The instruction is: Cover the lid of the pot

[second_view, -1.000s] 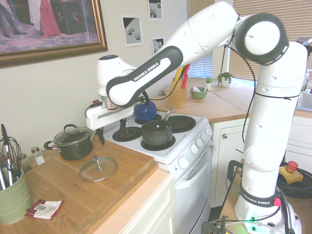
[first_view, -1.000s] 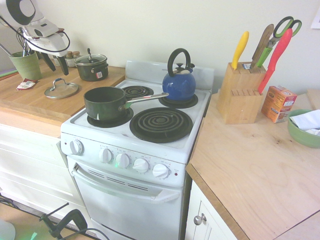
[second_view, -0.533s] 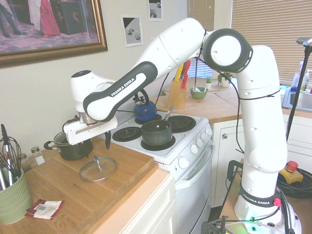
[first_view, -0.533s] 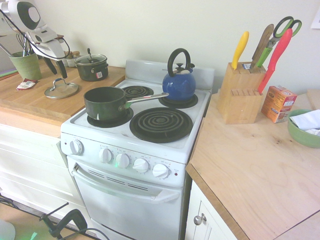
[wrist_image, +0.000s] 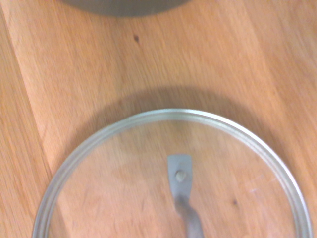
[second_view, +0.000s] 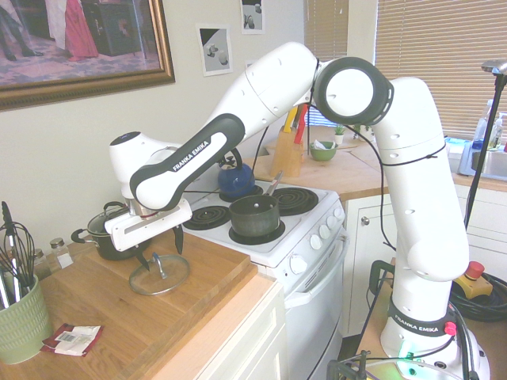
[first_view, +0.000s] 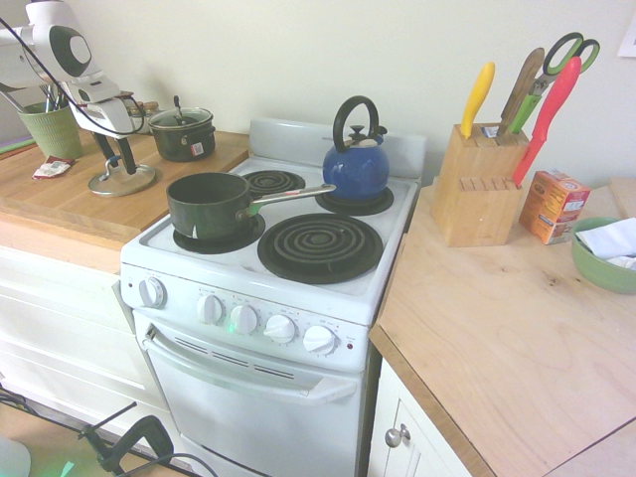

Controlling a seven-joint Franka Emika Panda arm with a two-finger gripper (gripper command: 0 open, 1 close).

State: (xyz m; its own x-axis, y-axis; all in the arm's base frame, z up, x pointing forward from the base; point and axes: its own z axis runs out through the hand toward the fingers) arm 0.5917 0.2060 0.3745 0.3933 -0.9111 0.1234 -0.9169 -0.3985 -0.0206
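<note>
The first exterior view looks down from in front of the white stove (first_view: pixel 288 268), a little to its right side, facing the back wall; the wooden counter (first_view: pixel 70 199) runs off at its left edge and the knife block (first_view: pixel 477 184) stands at right. The second exterior view stands off beyond that counter (second_view: pixel 158 317), looking along it toward the stove (second_view: pixel 293 229) and the window blinds (second_view: pixel 428 55), from farther back. Both take in the stove, the green pot (first_view: pixel 211 204) (second_view: pixel 254 215) and the glass lid (first_view: pixel 121 179) (second_view: pixel 159 274). The wrist view hangs close above the lid (wrist_image: pixel 173 173), facing straight down at the wood.
</note>
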